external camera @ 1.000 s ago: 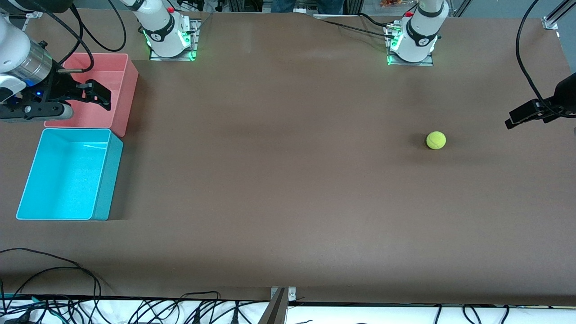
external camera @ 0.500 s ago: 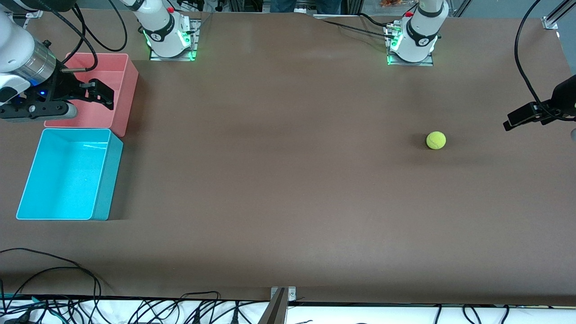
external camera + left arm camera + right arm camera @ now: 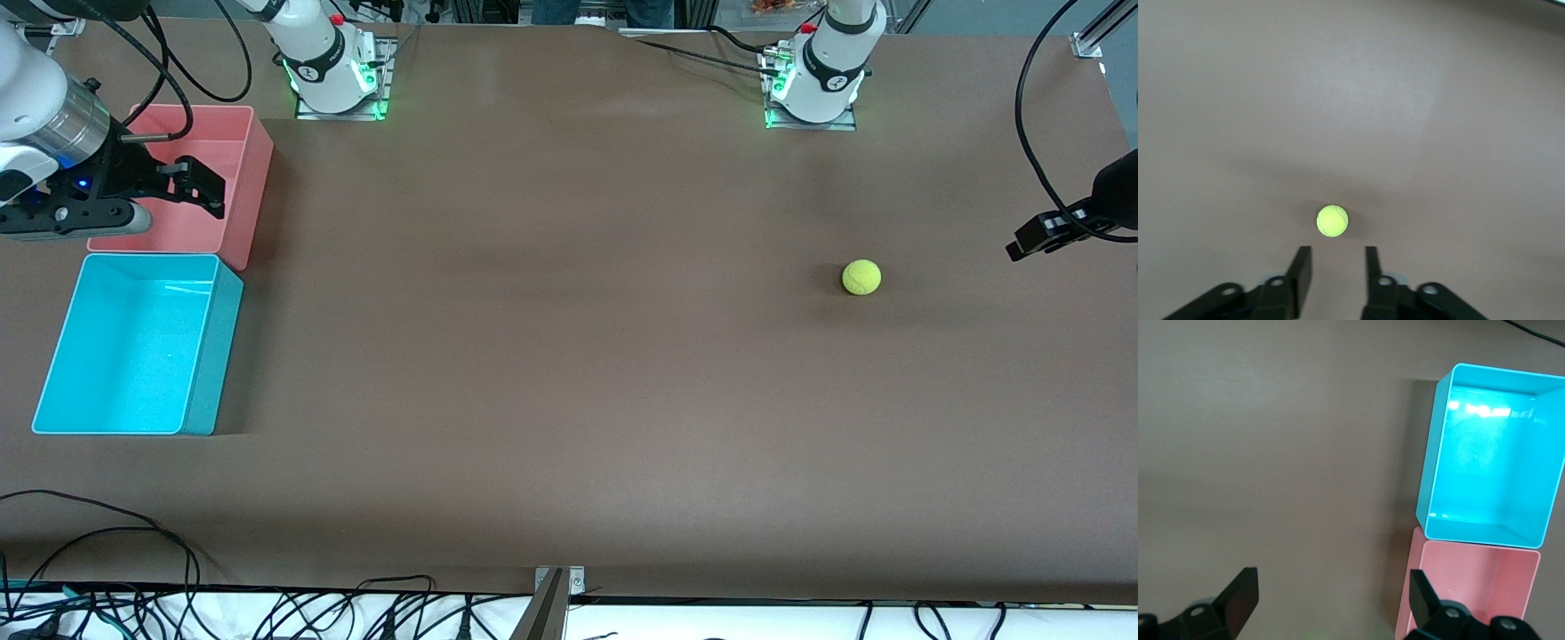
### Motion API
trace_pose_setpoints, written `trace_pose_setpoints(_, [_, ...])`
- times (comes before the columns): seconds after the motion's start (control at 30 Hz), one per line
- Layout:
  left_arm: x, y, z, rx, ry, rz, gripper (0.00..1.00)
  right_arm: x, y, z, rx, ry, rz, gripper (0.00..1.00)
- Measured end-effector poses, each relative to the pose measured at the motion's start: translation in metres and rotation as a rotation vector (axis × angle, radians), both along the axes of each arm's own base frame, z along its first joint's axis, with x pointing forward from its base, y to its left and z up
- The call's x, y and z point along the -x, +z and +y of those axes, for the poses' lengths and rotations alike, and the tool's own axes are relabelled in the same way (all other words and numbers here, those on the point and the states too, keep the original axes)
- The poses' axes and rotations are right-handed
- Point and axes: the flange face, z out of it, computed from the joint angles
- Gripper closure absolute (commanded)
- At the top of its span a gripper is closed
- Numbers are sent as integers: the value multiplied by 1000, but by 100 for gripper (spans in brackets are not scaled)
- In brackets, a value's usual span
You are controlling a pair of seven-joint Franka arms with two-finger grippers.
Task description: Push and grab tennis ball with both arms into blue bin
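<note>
1. I see the brown counter (image 3: 569,356) filling nearly the whole front view, bare in its middle.
2. The blue bin (image 3: 53,373) sits at the lower left of the frame, with the pink bin (image 3: 244,178) touching it just above.
3. My right end effector (image 3: 191,182) hangs at the upper left over the pink bin, fingers spread wide; that arm waits.
4. My left end effector (image 3: 1031,242) is at the right edge of the frame, fingers parted, lined up on the ball in its wrist view (image 3: 1334,263).
5. The tennis ball (image 3: 861,276) rests centre-right, well apart from the blue bin.
6. My worry: an off-centre push could send it rolling off the counter, or into the pink bin.
</note>
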Motion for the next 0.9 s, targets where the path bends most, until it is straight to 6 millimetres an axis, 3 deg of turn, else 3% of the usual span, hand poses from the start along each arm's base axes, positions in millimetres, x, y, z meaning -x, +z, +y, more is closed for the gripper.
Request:
trace_pose_setpoints(0.2, [-3, -7, 2, -6, 175, 18, 100, 0, 0, 0, 0, 0, 0, 0])
trace_pose_setpoints(0.47, [-13, -33, 5, -30, 502, 75, 100, 0, 0, 0, 0, 0, 0, 0])
trace_pose_setpoints(0.9, [-34, -116, 15, -166, 1000, 199, 100, 0, 0, 0, 0, 0, 0, 0])
